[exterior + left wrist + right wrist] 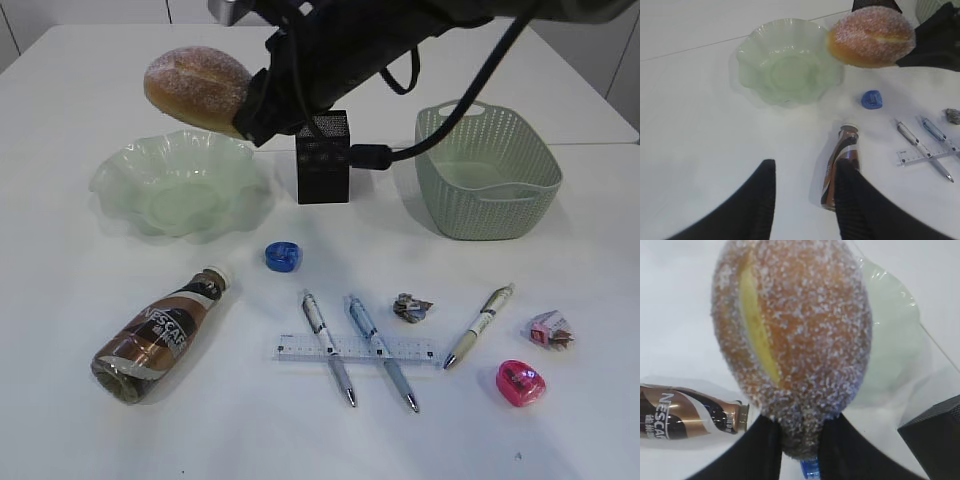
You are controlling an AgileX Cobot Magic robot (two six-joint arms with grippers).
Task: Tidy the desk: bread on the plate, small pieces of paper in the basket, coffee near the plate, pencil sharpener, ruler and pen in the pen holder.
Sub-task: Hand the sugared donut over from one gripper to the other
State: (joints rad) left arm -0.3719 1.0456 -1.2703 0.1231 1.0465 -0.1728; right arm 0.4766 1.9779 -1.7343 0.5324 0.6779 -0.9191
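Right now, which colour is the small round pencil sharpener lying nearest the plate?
Blue; the small round pencil sharpener shows best in the exterior view.

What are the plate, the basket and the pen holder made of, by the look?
Plate: pale green, translucent, wavy rim, glossy; glass or clear plastic, can't tell which.
Basket: matte sage green with a moulded weave pattern and cut-out handle; likely plastic.
Pen holder: black, boxy, fine perforated walls; looks like metal mesh.
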